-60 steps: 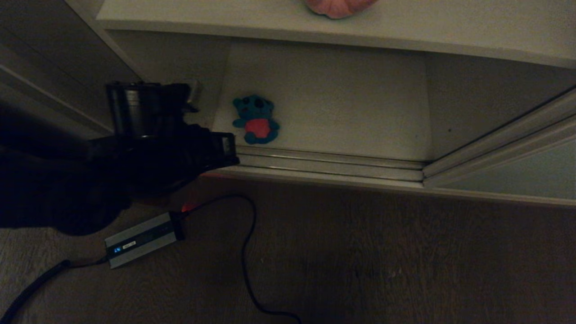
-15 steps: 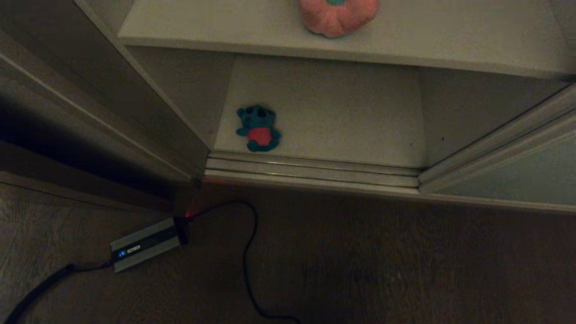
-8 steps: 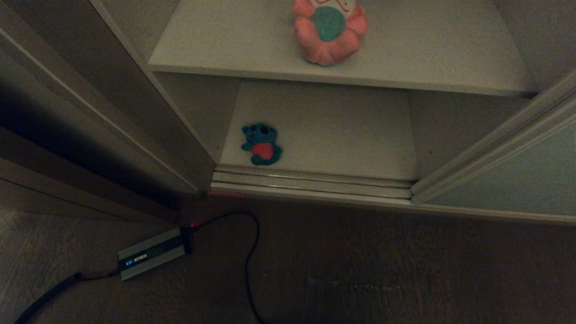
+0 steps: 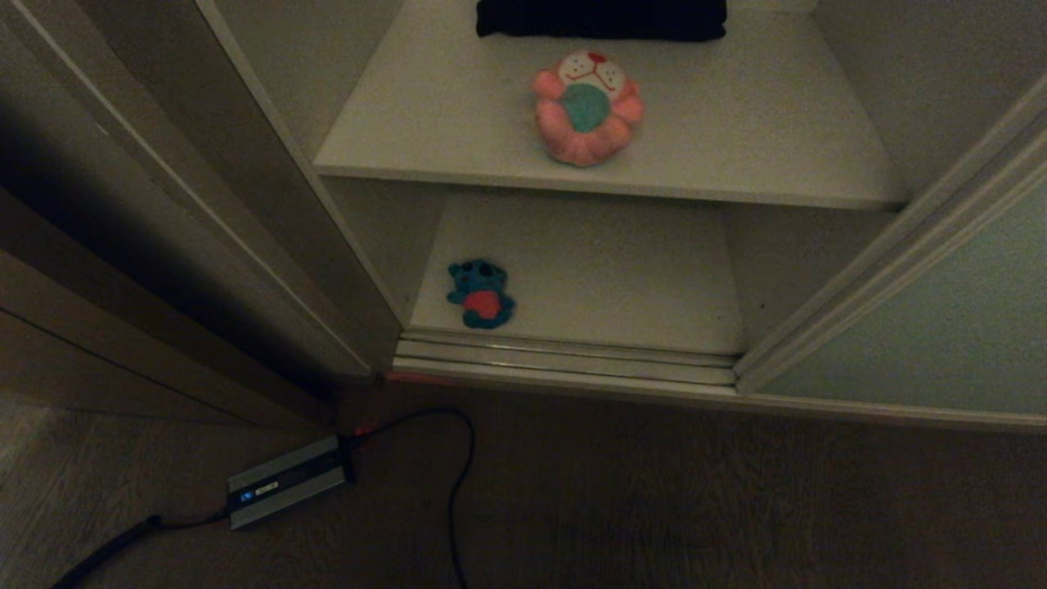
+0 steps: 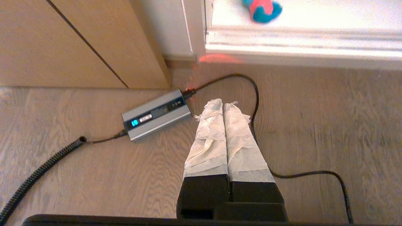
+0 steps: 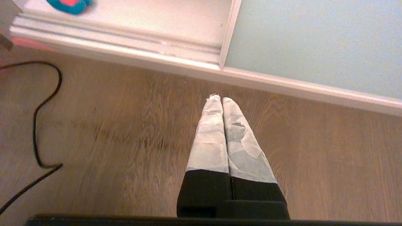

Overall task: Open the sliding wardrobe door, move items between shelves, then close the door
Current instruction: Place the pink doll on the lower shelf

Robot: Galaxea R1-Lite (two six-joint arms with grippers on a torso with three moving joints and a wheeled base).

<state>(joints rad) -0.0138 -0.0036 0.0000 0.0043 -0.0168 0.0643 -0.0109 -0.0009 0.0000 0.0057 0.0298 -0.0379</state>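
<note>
In front of me the wardrobe stands open, its sliding wardrobe door pushed over to my right, a pale grey-green panel with a thin cream frame strip along its edge. On the upper shelf the pink plush toy lies with its white face, red nose and teal shirt toward me, and behind it, at the back of that shelf, sits a dark folded cloth. On the bottom shelf the teal bear in its red shirt lies near the left wall, just behind the door tracks.

My left gripper hangs over the wood floor with its tape-wrapped fingers pressed together and nothing between them. Just beside it on the floor is a grey power adapter with a small lit display; its writing is too small for me to read. A black cable runs from it past my fingers.

My right gripper also hangs over the floor, fingers pressed together and empty, near the door's lower edge.
</note>
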